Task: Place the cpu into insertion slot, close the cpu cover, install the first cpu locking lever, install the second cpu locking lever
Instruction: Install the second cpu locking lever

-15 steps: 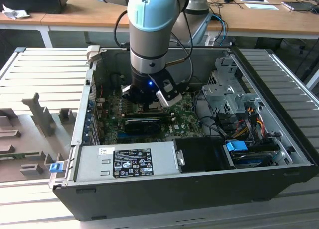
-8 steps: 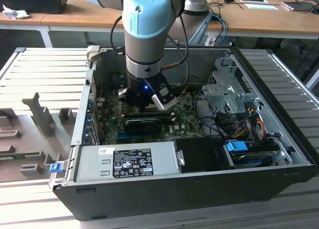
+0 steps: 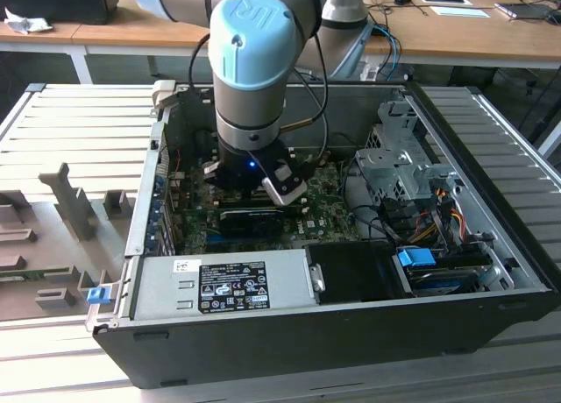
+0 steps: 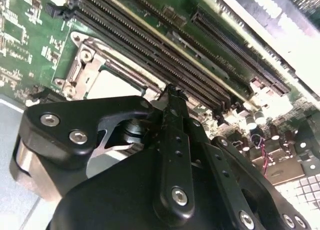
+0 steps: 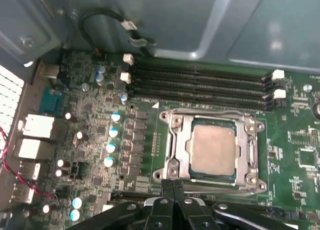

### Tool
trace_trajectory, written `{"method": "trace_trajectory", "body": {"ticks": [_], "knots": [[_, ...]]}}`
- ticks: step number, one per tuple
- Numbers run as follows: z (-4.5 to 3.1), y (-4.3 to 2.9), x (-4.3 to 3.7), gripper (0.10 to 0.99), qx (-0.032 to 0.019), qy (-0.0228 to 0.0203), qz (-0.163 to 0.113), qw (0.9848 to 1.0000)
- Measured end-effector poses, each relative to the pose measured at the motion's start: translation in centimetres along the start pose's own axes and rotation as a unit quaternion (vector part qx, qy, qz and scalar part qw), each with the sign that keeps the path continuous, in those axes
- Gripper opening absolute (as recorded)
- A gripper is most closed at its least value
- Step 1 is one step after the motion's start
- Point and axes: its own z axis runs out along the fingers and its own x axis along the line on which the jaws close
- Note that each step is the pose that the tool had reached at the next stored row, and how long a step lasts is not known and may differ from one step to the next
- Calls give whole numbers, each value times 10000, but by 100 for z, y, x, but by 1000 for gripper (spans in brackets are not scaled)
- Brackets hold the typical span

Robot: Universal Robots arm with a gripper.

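In the first wrist view the cpu (image 5: 212, 150) lies flat in the insertion slot (image 5: 260, 182) on the green motherboard. The cpu cover (image 5: 246, 145) is down over it, and its silvery top shows through the window. A thin wire lever (image 5: 210, 111) runs along the socket edge beside the memory slots. My gripper (image 5: 173, 186) is shut, its fingertips pressed together at the opposite socket edge; they pinch nothing. In the second wrist view the gripper (image 4: 172, 94) reaches next to the cpu (image 4: 112, 85). The arm (image 3: 254, 88) stands over the open computer case.
Long black memory slots (image 5: 200, 85) run beside the socket, and capacitors (image 5: 111, 147) stand nearby. The case holds a power supply (image 3: 219, 285), a black card (image 3: 250, 219) and a drive cage (image 3: 399, 158) with cables. Grey fixture blocks (image 3: 74, 210) sit at the exterior view's left.
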Motion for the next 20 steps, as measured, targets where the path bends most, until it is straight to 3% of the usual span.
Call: {"method": "trace_trajectory", "body": {"ticks": [1,7,9,12,14,18,20], "knots": [[11,-12,34,106,-47,-5,0,10000],[55,-45,53,106,-82,-19,37,10000],[72,-54,72,106,-171,-32,45,9998],[93,-65,84,106,-234,-38,44,9997],[109,-71,88,106,-305,-47,45,9995],[133,-78,94,106,-328,-48,44,9994],[100,-67,97,106,-334,-50,43,9994]]}}
